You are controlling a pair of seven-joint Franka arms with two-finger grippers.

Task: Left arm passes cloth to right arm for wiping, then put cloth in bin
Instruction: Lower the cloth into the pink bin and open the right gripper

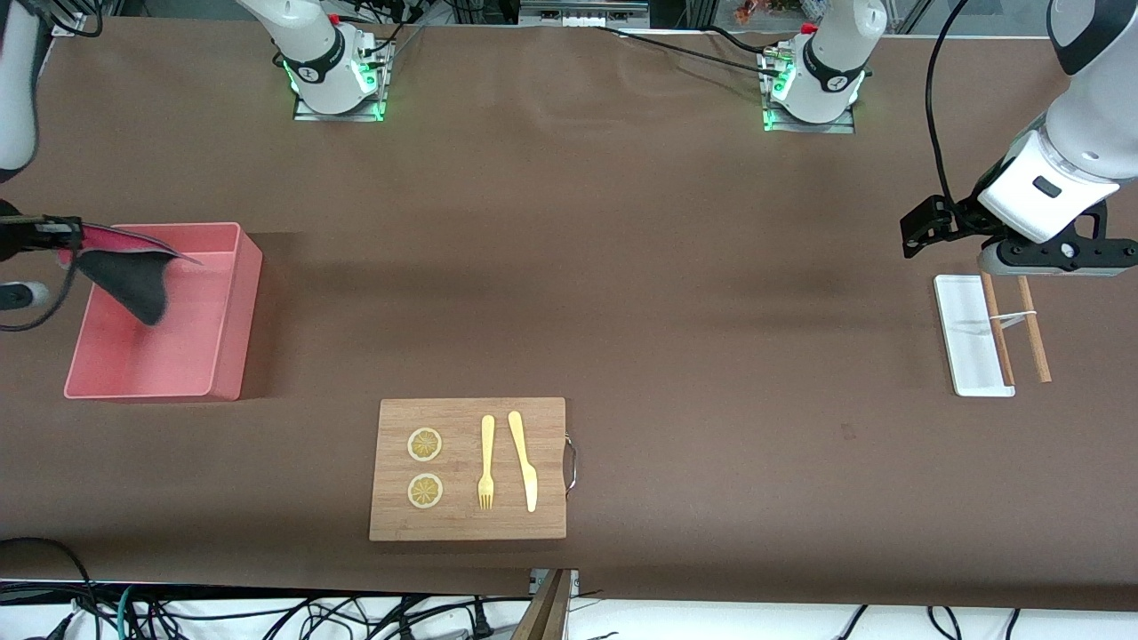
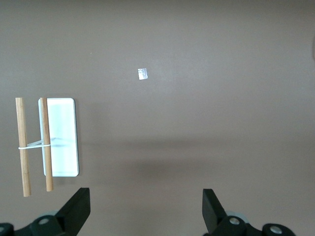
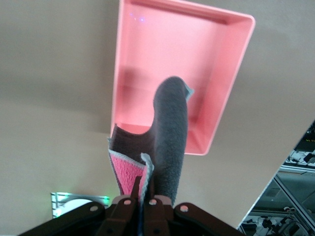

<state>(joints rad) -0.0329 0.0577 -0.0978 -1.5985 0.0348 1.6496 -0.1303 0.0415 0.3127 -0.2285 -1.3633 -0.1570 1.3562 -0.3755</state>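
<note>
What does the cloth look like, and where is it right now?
The cloth is small and soft, fuzzy dark grey on one face and bright pink on the other, with a pale edge. It hangs folded and drooping from the shut right gripper, in the air above the salmon-pink bin, not touching it.

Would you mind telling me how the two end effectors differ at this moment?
The right end effector is shut on the cloth; the left end effector is open and holds nothing. The right one hangs over the bin, with the cloth dangling above it; the left one is over bare table beside the white tray. Both are black and two-fingered.
</note>
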